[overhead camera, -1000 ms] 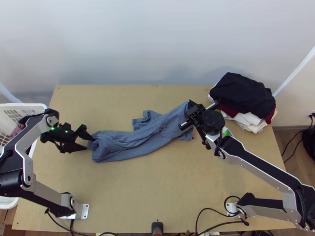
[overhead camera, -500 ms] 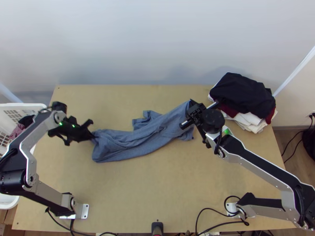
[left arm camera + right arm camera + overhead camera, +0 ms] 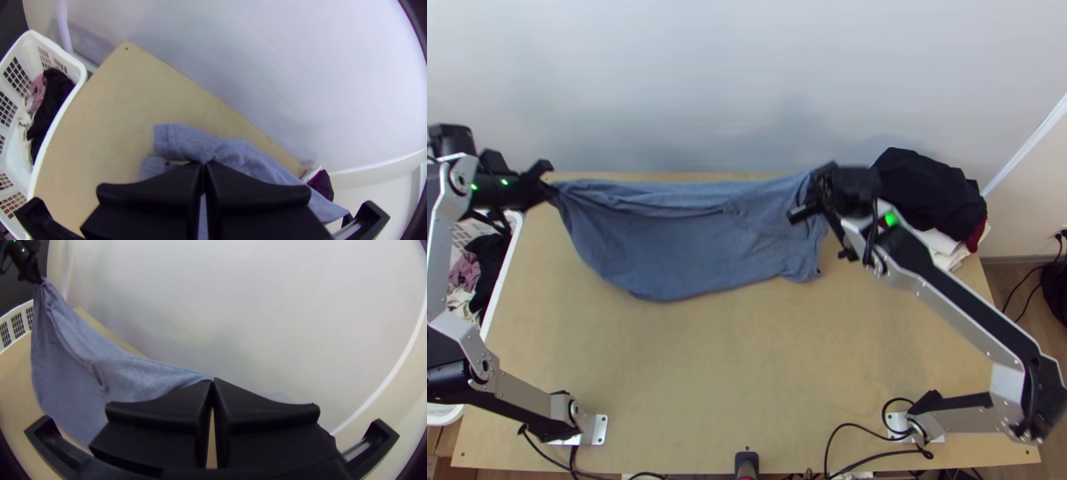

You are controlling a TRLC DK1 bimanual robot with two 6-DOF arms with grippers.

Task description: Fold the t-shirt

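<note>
Within the last second our left gripper [image 3: 553, 191] goes from standing spread at the left end of the blue-grey cloth t-shirt [image 3: 675, 248] to pinching it, and then swings out and away to the far left corner of the light wooden table [image 3: 747, 376]. Our right gripper [image 3: 212, 380] shifts slightly toward the far edge, keeping its end. The t-shirt goes from a long, crumpled strip to a broader sheet, drawn out between the two grippers, with its upper edge nearly straight and its body sagging toward us. We cannot tell how much of its lower edge touches the wood.

Both pairs of fingers are closed, tips together: the left on a gathered end of the t-shirt, the right on the opposite end's upper corner. For the task, we judge this a stretch to pull out wrinkles before laying it down and folding; the gathered left end may leave creases, and tugging too hard could slip a corner free.

Counting up, we have two arms, two grippers, one t-shirt, one table, one white plastic lattice basket [image 3: 76, 66] with several clothes inside, and one pile of black, maroon and white clothes [image 3: 927, 192]. How many garments the pile holds, we cannot tell.
</note>
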